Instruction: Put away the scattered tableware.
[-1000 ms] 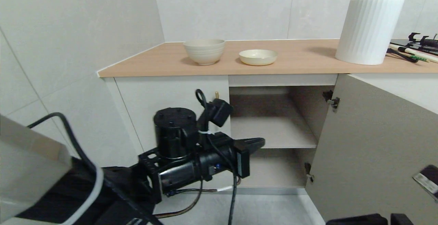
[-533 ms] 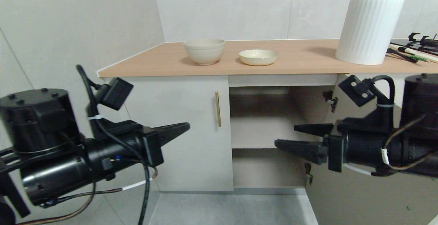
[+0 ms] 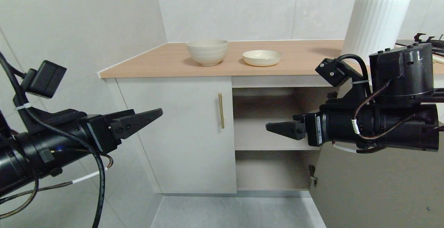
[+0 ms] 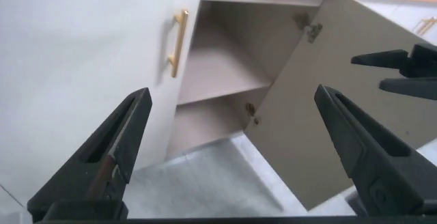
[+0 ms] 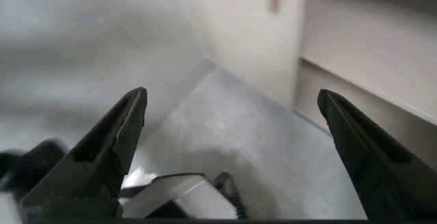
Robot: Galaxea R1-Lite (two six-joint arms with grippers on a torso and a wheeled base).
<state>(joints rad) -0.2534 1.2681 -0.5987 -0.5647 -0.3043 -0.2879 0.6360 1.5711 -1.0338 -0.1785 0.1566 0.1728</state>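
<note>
1. Bowl [image 3: 207, 52]: cream, ribbed, deep. It stands upright on the wooden countertop [image 3: 305, 61], toward its left end and near the wall corner.
2. Shallow dish [image 3: 261, 58]: cream, low-rimmed. It sits on the same countertop, near the bowl on its right, and the two do not touch.
3. Cabinet below the countertop: the left door [image 3: 180, 134] is closed and has a slim brass handle [image 3: 220, 110] at its right edge. The right door [image 3: 364, 186] is swung wide open toward the robot.
4. Open compartment: one shelf [image 3: 274, 134] divides it into an upper and a lower space. It lies directly below the shallow dish.
5. Left gripper [image 4: 232, 93]: its fingers are spread wide apart and hold nothing. It hangs in the air in front of the closed door, below countertop height, pointing toward the cabinet and well apart from the bowl.
6. Right gripper [image 5: 232, 94]: its fingers are also spread wide and hold nothing. It is level with the shelf in front of the open compartment, with its tips pointing toward the left gripper and well apart from it.
7. White ribbed container [image 3: 376, 23]: tall and cylindrical, standing on the right part of the countertop, well apart from the dish.
8. Dark utensils [image 3: 425, 38]: these lie at the far right of the countertop, partly hidden, and their kind cannot be told.
9. Floor [image 3: 236, 210]: grey, in front of the cabinet.
</note>
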